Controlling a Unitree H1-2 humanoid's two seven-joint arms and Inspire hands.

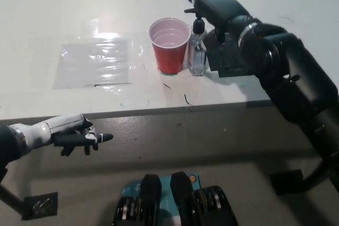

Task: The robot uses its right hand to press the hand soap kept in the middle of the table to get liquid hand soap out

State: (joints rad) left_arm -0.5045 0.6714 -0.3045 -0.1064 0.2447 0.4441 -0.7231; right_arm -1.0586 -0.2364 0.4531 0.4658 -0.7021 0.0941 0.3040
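A clear hand soap bottle (198, 51) with a black pump head stands on the white table (265, 3), just right of a red cup (169, 46). My black right hand (212, 3) hovers open above and slightly behind the pump, palm down, fingers stretched toward the left. The pump head shows just below the hand, apart from it. My white left hand (71, 133) rests open off the table's front edge at the lower left, holding nothing.
A clear plastic sheet (95, 62) lies flat on the table left of the cup. A flat patch of black tape lies right of the bottle, under my right forearm. The table's front edge (159, 110) runs across the middle of the view.
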